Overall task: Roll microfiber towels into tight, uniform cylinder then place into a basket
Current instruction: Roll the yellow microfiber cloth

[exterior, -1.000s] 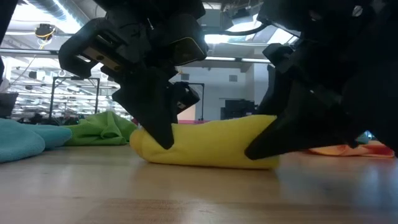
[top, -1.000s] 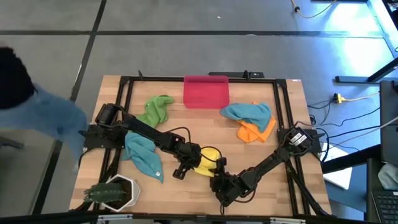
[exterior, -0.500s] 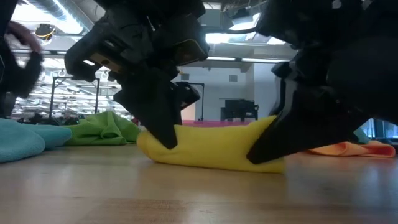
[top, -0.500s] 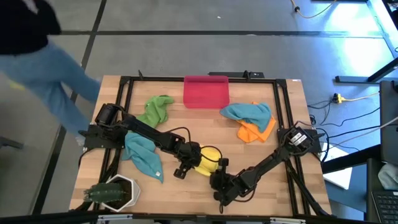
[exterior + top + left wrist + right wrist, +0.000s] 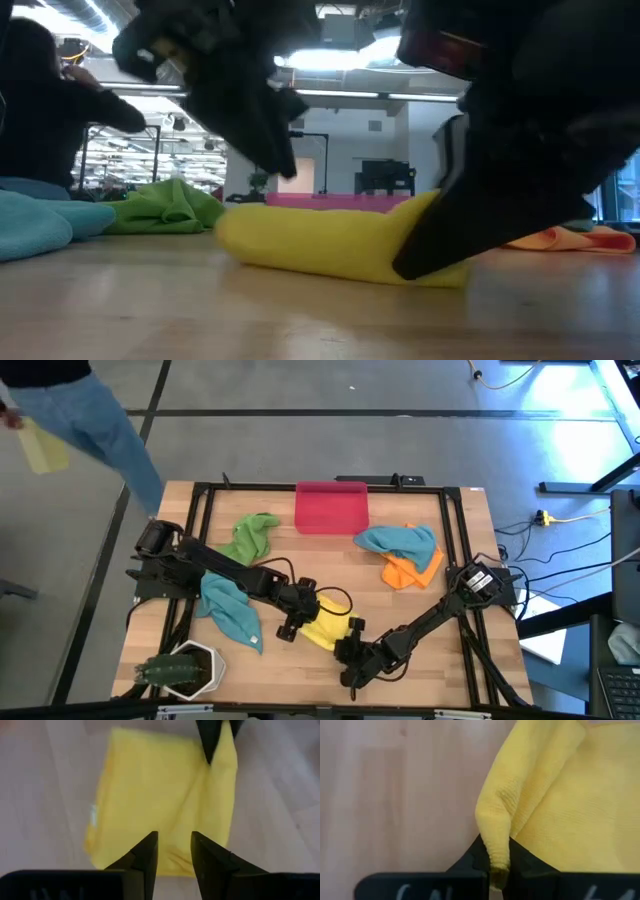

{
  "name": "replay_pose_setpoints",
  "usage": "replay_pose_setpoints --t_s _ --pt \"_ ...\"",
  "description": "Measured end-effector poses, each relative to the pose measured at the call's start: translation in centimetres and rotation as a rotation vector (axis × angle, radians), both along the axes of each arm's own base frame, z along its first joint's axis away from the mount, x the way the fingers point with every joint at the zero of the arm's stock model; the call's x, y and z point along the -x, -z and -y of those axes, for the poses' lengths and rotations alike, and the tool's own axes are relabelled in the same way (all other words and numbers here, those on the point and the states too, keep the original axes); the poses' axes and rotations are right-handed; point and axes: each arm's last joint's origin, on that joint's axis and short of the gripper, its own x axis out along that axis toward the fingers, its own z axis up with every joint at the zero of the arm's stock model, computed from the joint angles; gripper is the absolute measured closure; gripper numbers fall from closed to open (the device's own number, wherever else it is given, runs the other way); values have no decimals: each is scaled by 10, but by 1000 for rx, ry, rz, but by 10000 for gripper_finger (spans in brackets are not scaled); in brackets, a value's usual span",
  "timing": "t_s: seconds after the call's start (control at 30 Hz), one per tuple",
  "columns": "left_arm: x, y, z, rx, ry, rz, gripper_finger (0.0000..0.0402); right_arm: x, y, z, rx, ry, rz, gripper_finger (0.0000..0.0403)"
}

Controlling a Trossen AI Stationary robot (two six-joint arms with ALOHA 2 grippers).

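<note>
The yellow towel (image 5: 322, 628), loosely rolled, lies on the wooden table (image 5: 300, 560) near its front middle. In the low view it is a flat lump (image 5: 320, 245). My left gripper (image 5: 175, 845) hangs open just above the towel's left end, touching nothing; it is also seen from above (image 5: 292, 628). My right gripper (image 5: 495, 856) is shut on the towel's right end and shows in the high view (image 5: 345, 643). The red-pink basket (image 5: 331, 507) stands at the far edge, holding nothing that shows. My right gripper pinches a bunched fold (image 5: 495, 835) at the yellow towel's right end between its two fingers. The fingers slant down from the table's near right side (image 5: 435, 240). The towel's body lies on the table; several layers seem gathered in the fold.
A green towel (image 5: 250, 535) and a teal towel (image 5: 228, 610) lie crumpled at the left. Another teal towel (image 5: 400, 542) lies on an orange one (image 5: 410, 572) at the right. A white pot with a plant (image 5: 185, 668) stands at the near left corner. A person stands beyond the table's left edge.
My left gripper has let go of the yellow towel's left end and risen clear of it. My right gripper has stayed at the towel's right end and rolled its wrist. The towel has sagged and spread a little toward the near edge.
</note>
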Motion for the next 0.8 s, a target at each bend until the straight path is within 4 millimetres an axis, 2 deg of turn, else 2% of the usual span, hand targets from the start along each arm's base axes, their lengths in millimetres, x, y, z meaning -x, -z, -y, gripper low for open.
replay_pose_setpoints --t_s 0.2,0.57,0.8 --pt "6 -9 11 -8 25 30 294 -1 3 11 -148 -4 78 386" --pt "13 -9 30 -24 69 25 296 27 25 49 -489 99 252 386" --pt "12 -10 33 -21 67 58 296 34 25 61 -657 150 367 386"
